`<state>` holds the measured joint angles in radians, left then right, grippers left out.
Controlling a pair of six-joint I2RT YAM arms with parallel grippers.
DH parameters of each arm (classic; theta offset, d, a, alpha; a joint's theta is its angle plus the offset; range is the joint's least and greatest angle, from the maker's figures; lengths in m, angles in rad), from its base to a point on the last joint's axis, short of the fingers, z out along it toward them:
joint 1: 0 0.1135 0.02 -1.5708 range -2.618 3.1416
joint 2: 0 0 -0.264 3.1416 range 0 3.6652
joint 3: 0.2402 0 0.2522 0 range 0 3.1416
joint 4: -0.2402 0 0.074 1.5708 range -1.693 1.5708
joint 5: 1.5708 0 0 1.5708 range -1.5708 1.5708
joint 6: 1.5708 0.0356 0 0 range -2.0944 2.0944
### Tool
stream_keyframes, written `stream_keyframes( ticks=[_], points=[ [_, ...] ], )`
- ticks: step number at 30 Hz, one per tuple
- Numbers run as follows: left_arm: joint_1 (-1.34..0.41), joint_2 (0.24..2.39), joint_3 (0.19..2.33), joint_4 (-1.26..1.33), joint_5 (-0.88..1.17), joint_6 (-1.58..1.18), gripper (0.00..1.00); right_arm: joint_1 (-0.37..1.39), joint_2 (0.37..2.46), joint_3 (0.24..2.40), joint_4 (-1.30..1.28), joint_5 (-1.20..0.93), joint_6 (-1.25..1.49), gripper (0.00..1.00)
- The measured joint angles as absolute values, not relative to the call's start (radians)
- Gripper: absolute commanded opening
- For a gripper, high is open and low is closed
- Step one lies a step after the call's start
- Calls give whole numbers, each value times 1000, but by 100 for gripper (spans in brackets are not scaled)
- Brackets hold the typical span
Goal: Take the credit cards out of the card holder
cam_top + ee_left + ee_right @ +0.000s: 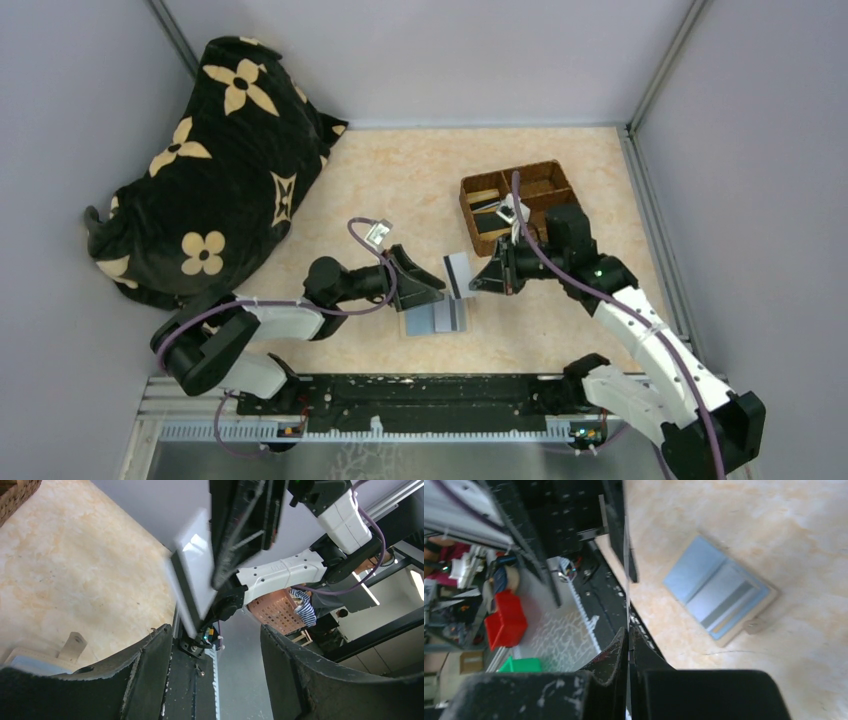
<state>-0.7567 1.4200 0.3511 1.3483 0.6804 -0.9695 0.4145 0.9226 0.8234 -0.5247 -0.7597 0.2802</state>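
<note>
The card holder (436,318) lies open on the table, pale blue-grey inside up, with a striped credit card in one pocket. It also shows in the right wrist view (718,591). My right gripper (484,279) is shut on a white credit card (458,275) with a dark stripe and holds it upright above the holder. The card shows edge-on between the right fingers (627,555). My left gripper (430,282) is open and empty, just left of the held card. In the left wrist view the card (192,570) hangs beyond the open left gripper (215,630).
A brown woven compartment tray (545,178) with small items stands behind the right arm. A black cushion with tan flowers (215,160) fills the back left. Grey walls enclose the table on three sides. The arms' black base rail (420,395) runs along the near edge.
</note>
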Motion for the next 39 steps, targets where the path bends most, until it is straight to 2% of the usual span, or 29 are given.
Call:
stream_keyframes(
  ticks=[8,14,18,20,21,24,29,33,36,39],
  points=[
    [-757,1425,352,1314,673,-948,68,469,839,715,-359,-881,409,0],
    [-757,1425,352,1311,670,-947,51,469,839,714,-329,-902,424,0],
    [-757,1425,352,1305,671,-949,43,478,852,714,-315,-905,424,0],
    [-757,1425,352,1306,672,-952,36,488,863,714,-309,-900,423,0],
    [-757,1425,352,1309,673,-955,29,493,868,713,-306,-897,423,0],
    [-757,1432,357,1325,681,-972,1,501,876,704,-292,-885,424,0],
    [-755,1457,358,1379,699,-1002,0,501,877,684,-273,-857,428,0],
    [-755,1486,339,1448,678,-1032,0,502,865,659,-228,-834,461,18],
    [-757,1499,314,1497,641,-1054,0,504,831,615,-158,-817,501,23],
    [-757,1509,289,1502,601,-1077,0,506,806,595,-119,-802,526,24]
  ],
)
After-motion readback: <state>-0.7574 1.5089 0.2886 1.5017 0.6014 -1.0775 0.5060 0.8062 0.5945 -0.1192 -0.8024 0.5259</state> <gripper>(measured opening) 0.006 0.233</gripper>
